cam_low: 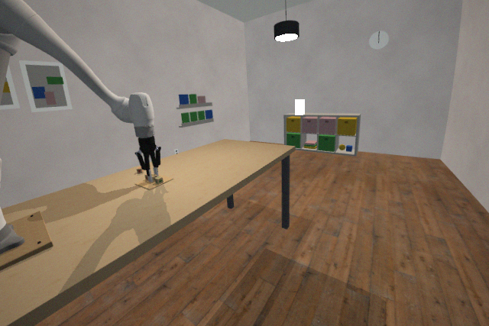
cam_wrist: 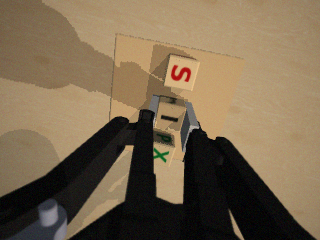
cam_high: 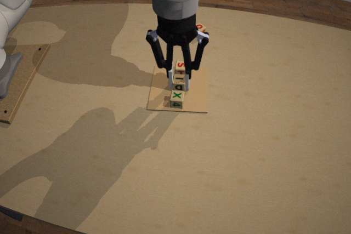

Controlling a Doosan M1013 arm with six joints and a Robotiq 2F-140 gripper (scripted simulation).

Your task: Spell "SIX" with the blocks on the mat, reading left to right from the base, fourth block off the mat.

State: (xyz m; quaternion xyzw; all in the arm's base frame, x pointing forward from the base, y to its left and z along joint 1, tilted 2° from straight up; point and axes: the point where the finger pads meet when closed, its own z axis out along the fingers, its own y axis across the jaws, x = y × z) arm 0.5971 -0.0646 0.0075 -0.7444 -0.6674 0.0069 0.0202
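My gripper (cam_high: pixel 179 86) (cam_low: pixel 153 178) (cam_wrist: pixel 169 109) is shut on the I block (cam_high: pixel 179 78) (cam_wrist: pixel 170 116), with a finger on each side of it. This block appears to stand on the mat (cam_high: pixel 198 95) (cam_wrist: pixel 215 95), between the other two. The S block (cam_high: pixel 180 66) (cam_wrist: pixel 181 73) is at its far side in the top view, the X block (cam_high: pixel 177 95) (cam_wrist: pixel 161 154) at its near side. The three form a nearly straight row, seen from the base as S, I, X. The fourth block (cam_high: pixel 201 27) (cam_low: pixel 138 171), with a red letter, lies off the mat, partly hidden by the gripper.
The robot's base plate (cam_high: pixel 23 84) (cam_low: pixel 33 227) is at the left of the table (cam_high: pixel 241 141) (cam_low: pixel 221 164). The arm's shadow falls over part of the mat and the table. The mat looks flat. A shelf unit (cam_low: pixel 322 114) stands far off by the wall.
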